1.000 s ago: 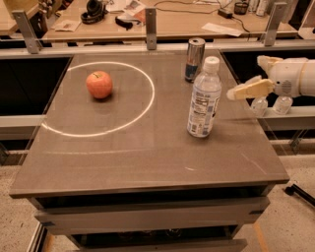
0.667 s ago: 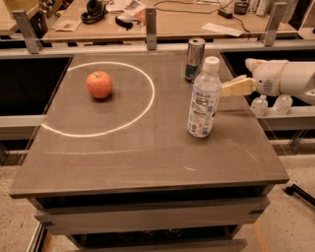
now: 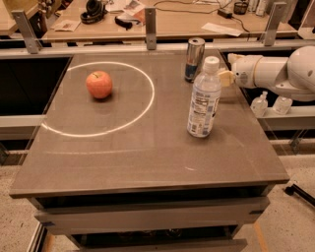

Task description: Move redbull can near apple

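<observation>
The redbull can [image 3: 194, 60] stands far on the counter [image 3: 147, 152], just left of the pincer [image 3: 224, 78], which is wide open beside the water bottle [image 3: 203, 101].

The apple [image 3: 99, 84] is sitting on the table [image 3: 147, 165] toward its back left, inside the ring [image 3: 143, 109] marked on the tabletop. The redbull can [image 3: 195, 59] is standing upright near the back edge, right of centre, outside the ring and well apart from the apple. The water bottle [image 3: 204, 98] is standing upright in front of the can and slightly to its right (near it, but not touching). The gripper [image 3: 225, 78] is hanging over the table's right side, just beside the bottle's neck and right of the can. Behind the table, headphones [image 3: 92, 10] are lying on a desk [image 3: 187, 24].
</observation>
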`<state>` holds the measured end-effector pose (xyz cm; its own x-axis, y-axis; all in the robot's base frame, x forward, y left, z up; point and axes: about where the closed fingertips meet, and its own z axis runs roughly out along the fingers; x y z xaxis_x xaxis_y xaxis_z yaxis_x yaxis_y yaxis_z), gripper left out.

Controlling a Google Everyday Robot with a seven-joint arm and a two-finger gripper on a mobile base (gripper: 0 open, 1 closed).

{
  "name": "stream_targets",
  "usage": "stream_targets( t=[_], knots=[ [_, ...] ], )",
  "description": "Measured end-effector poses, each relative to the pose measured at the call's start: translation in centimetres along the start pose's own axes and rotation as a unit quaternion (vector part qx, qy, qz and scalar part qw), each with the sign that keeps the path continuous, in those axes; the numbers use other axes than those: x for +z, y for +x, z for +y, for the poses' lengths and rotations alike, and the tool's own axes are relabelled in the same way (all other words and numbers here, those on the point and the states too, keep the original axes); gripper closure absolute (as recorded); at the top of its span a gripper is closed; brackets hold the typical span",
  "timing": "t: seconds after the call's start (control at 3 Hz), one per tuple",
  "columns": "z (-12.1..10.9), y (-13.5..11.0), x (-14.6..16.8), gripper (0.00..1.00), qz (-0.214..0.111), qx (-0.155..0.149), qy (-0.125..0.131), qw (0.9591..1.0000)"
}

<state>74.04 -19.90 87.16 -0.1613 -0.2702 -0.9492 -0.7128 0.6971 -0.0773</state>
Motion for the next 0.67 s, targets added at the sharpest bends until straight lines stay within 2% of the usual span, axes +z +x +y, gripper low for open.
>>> stream_targets(
  t=[0.67],
  knots=[
    [1.0,-2.3,5.1,0.0,-0.016,-0.019,-0.036,0.999]
  ],
)
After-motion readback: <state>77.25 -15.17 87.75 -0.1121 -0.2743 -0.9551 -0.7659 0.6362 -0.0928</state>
